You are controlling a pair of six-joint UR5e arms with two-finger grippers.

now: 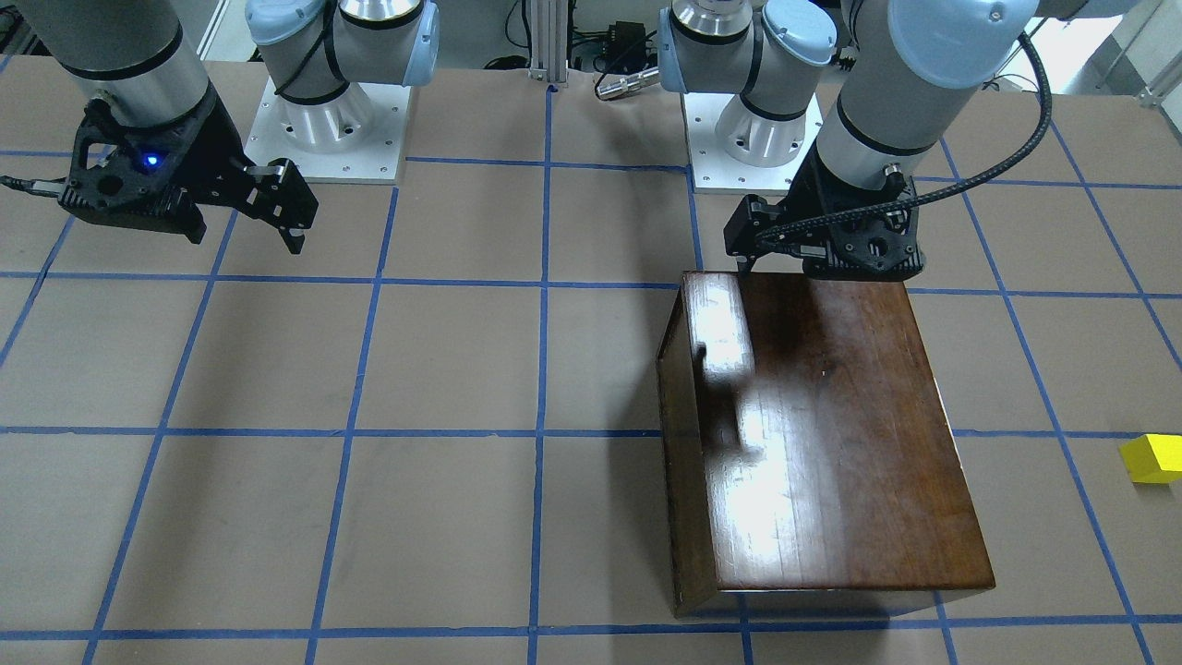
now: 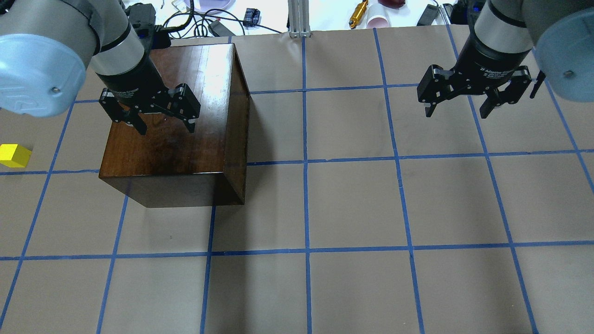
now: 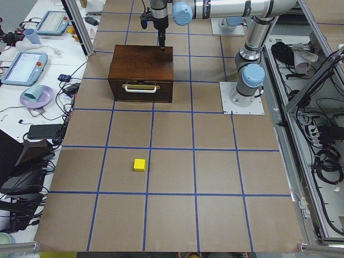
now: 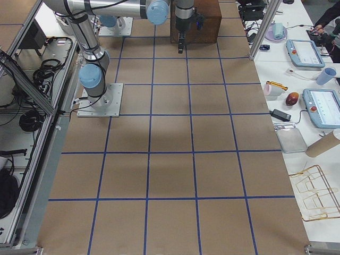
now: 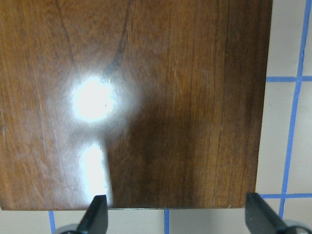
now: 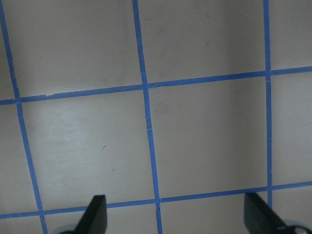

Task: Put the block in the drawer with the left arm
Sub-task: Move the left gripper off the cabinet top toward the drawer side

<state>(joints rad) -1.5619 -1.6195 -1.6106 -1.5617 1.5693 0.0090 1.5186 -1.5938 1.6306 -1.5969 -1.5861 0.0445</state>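
The yellow block (image 2: pixel 14 155) lies on the table to the robot's left of the wooden box (image 2: pixel 171 134); it also shows in the front view (image 1: pixel 1152 458) and the left side view (image 3: pixel 140 164). The drawer (image 3: pixel 141 91) is shut, and its dark front with a pale handle shows only in the left side view. My left gripper (image 2: pixel 167 125) hangs open and empty just above the box's glossy top (image 5: pixel 146 97), far from the block. My right gripper (image 2: pixel 459 111) is open and empty above bare table.
The table (image 2: pixel 352 204) is brown paper with a blue tape grid. The arm bases (image 1: pixel 332 120) stand at the robot's edge. Cables and small items (image 2: pixel 357 11) lie beyond the far edge.
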